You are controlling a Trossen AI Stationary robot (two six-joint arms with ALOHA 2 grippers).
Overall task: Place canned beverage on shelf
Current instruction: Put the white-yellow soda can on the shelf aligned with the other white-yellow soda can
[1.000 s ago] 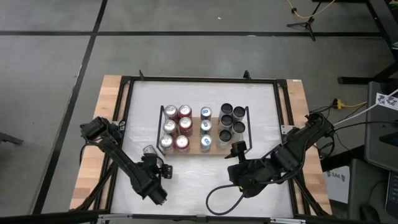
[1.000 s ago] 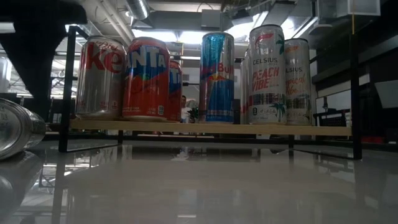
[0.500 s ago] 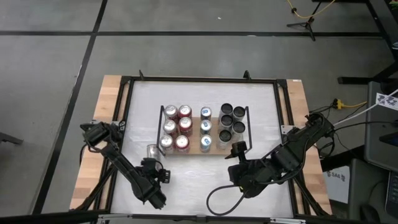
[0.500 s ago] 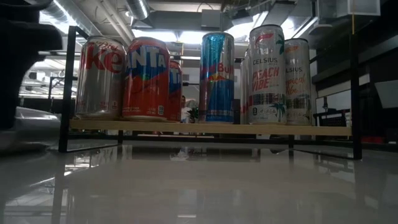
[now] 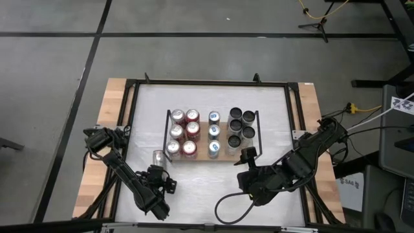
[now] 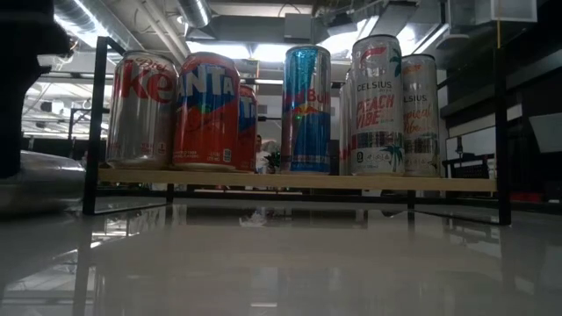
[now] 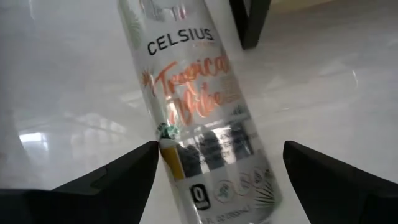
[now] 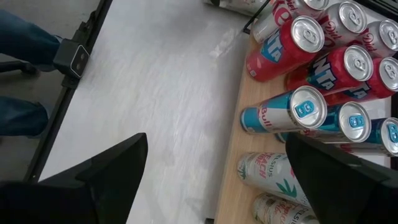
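A slim silver Celsius can (image 7: 193, 106) lies on its side on the white tabletop, near the shelf's near-left corner (image 5: 158, 156); the low view shows it at the far left (image 6: 48, 171). My left gripper (image 7: 221, 146) is open, slanting down over it, one finger on each side of its body (image 5: 158, 168). The shelf (image 6: 299, 182), a light wooden board with black end rails, carries several upright cans (image 5: 192, 131). My right gripper (image 8: 216, 143) hangs open above the table by the shelf's near-right corner (image 5: 246, 155), with nothing between its fingers. My left gripper straddles the lower half of the lying can's body, its fingers across the can and coming slantwise from above. One fingertip (image 7: 149, 152) stands right against the can's side; whether it touches cannot be told. The other finger (image 7: 292, 152) stands apart from the can.
Red, blue and white cans (image 8: 292, 43) fill much of the shelf board. Black frame rails (image 5: 129, 116) run along the white tabletop's edges. A person's blue trouser legs (image 8: 18, 37) show beyond the table edge. Bare table lies near of the shelf (image 5: 207, 188).
My left gripper has sunk toward the lying can and drifted a little toward the table's near-left, rolling its wrist somewhat; its fingers stay equally wide. In the low view the can lies slightly differently than a second ago. The right arm has kept still.
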